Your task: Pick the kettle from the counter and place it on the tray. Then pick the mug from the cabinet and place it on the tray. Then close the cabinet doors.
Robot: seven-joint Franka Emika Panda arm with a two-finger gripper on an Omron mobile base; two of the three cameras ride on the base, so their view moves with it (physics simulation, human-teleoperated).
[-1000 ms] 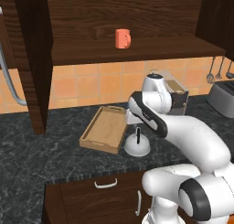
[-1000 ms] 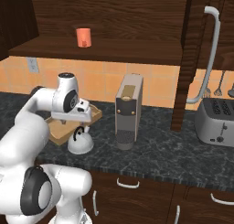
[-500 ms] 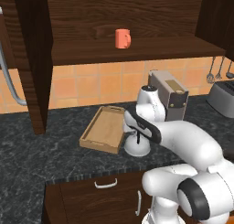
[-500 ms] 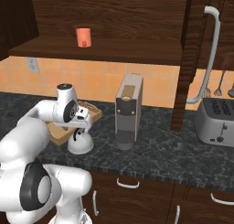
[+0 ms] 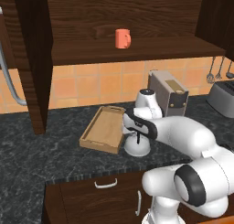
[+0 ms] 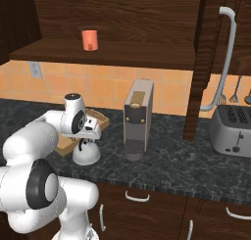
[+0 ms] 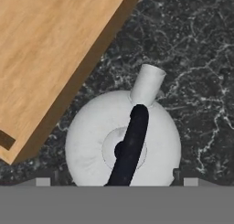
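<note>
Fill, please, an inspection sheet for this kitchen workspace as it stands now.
Surface: dark speckled marble-like counter.
Job's things: small silvery-white dome kettle on the counter beside the shallow light-wood tray; tray holds nothing. Small orange-red mug on the shelf of the dark-brown wood cabinet, doors open.
Clutter: tall grey coffee machine; silver toaster.
Grippers: gripper open, directly above the kettle's black handle.
Cables: nothing seen.
Surroundings: orange tiled wall; hanging utensils.

Silvery-white kettle [image 7: 98, 141] with a black handle, sitting on black-grey speckled counter [image 7: 196, 67]. Just beside the kettle, a light-wood tray [image 7: 50, 45]; above it, an orange-red mug [image 5: 122, 38] in dark-brown wood grain.
</note>
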